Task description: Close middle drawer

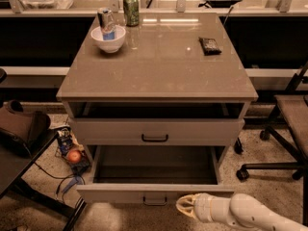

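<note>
Pincer (186,207) pushes against open middle drawer (111,194) front.

A speckled pale floor (269,196) spreads around the grey-brown counter (159,66), whose top catches a soft glare of overhead light near its far edge. Behind it a pale ledge (48,12) runs left to right above dark panelling (posts rise from it). A wheeled chair (288,114) stands at the right, its casters on the floor. At the left a brown bag (19,124) rests on a dark seat, with cables (67,182) trailing below. The hand (183,206) sits at the near edge, right of centre.
</note>
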Robot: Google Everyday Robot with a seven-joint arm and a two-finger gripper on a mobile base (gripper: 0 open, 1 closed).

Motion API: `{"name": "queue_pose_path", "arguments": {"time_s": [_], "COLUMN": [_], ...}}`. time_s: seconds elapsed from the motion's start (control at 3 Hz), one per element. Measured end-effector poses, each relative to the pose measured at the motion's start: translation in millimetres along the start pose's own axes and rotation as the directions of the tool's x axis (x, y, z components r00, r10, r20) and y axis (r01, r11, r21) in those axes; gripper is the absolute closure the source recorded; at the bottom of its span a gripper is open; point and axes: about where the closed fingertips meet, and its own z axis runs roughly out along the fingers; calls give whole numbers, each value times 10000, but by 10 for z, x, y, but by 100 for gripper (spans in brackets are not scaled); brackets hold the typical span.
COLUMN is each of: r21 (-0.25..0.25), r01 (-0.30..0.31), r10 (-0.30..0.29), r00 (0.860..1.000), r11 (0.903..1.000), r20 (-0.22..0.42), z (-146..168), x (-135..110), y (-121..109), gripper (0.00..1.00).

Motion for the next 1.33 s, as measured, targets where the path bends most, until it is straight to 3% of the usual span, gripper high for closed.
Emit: {"name": "queue_pose_path", "arguments": {"time_s": [0.33,0.67,1.0,1.33], "r21": [0,57,-27,-27], "r01": [0,-14,-3,-3], "r10": [0,13,4,4], "r00": [10000,9998,9987,9987], "r11": [10000,10000,10000,10000], "r20": [0,183,513,513], "z": [0,45,178,178], "x": [0,29,119,119], "y": [0,-78,-303,-303], "gripper": [100,100,100,100]}}
